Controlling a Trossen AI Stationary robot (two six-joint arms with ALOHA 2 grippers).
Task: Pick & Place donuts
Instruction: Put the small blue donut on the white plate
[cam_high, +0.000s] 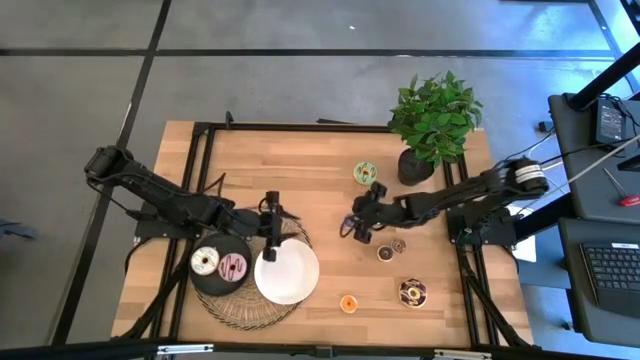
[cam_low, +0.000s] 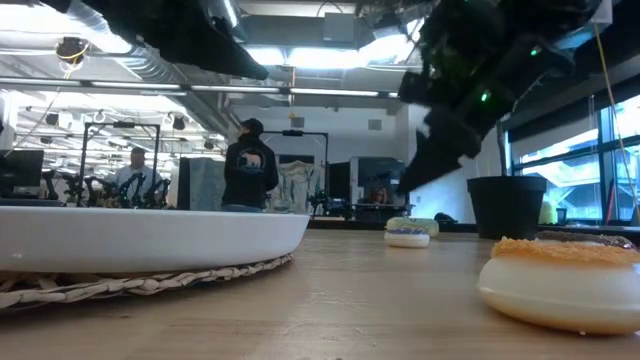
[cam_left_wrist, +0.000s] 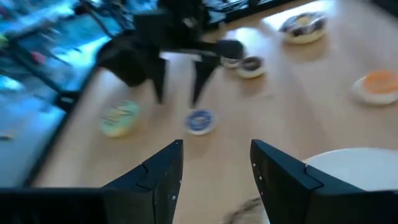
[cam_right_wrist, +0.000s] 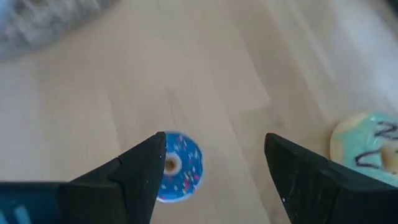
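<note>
My right gripper (cam_high: 353, 228) (cam_right_wrist: 215, 138) hangs open above a blue sprinkled donut (cam_right_wrist: 177, 166) (cam_left_wrist: 200, 121) that lies flat on the table; its fingers stand apart from it. A green donut (cam_high: 365, 172) (cam_right_wrist: 367, 146) lies just beyond, toward the far edge. Two small brown donuts (cam_high: 390, 250), an orange one (cam_high: 348, 303) and a dark sprinkled one (cam_high: 412, 292) lie on the table's near right part. A white donut (cam_high: 205, 262) and a pink donut (cam_high: 232, 267) lie on the black plate (cam_high: 222, 285). My left gripper (cam_high: 280, 222) (cam_left_wrist: 216, 149) is open above the far rim of the white plate (cam_high: 290, 275).
A potted plant (cam_high: 432, 125) stands near the far right corner, close behind my right arm. The black and white plates rest on a round woven mat (cam_high: 245, 310) at the near left. Bare wood lies between the two grippers. People stand in the room beyond the table.
</note>
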